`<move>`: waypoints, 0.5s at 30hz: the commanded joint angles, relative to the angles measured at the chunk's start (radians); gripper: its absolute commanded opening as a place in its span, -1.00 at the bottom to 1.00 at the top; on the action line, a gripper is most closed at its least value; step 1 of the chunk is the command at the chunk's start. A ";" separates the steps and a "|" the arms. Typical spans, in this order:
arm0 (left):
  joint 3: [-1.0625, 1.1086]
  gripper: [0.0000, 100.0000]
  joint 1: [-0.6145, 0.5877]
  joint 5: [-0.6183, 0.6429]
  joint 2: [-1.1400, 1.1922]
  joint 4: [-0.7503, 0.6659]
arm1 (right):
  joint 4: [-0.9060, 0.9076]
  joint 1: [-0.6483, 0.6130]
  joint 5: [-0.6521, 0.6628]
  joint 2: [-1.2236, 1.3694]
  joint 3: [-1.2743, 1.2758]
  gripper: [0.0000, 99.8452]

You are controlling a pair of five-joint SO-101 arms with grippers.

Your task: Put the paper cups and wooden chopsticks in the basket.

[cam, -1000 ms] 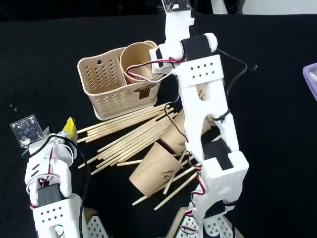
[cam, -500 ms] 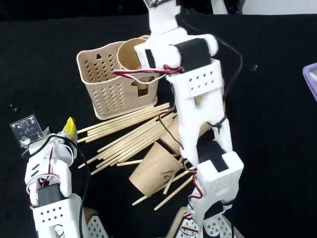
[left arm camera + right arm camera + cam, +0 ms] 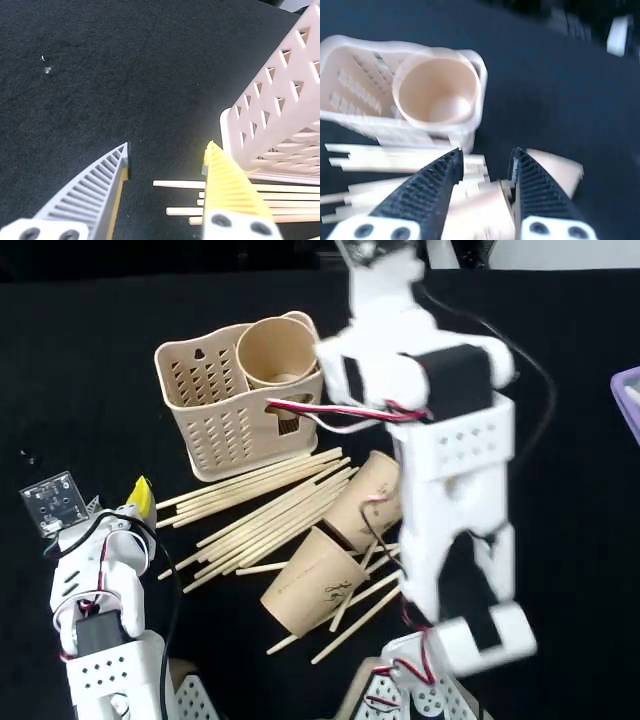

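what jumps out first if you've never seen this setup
A beige basket at the back of the black table, with one paper cup standing in it. In front of it lies a fan of wooden chopsticks, with two more cups tipped on their sides among them.

No word, number or sign can be read; the near paper cup [image 3: 305, 588], lying on its side on the desk [image 3: 570, 490] among the chopsticks [image 3: 262, 502], carries a thin dark scrawl on its wall, too small to make out; the far paper cup [image 3: 362, 505], just beyond it to the right, shows a similar dark mark, equally illegible.
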 commanded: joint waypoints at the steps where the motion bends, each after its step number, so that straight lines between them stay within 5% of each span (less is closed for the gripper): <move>1: 0.024 -0.52 -0.001 -0.011 -0.011 0.003 | -0.040 0.104 0.087 -0.148 0.294 -0.67; 9: 0.024 -0.52 -0.001 -0.011 -0.009 0.003 | -0.408 0.293 0.169 -0.162 0.673 -0.67; 15: 0.024 -0.52 -0.001 -0.011 -0.008 0.003 | -0.569 0.298 -0.086 0.015 0.641 -0.66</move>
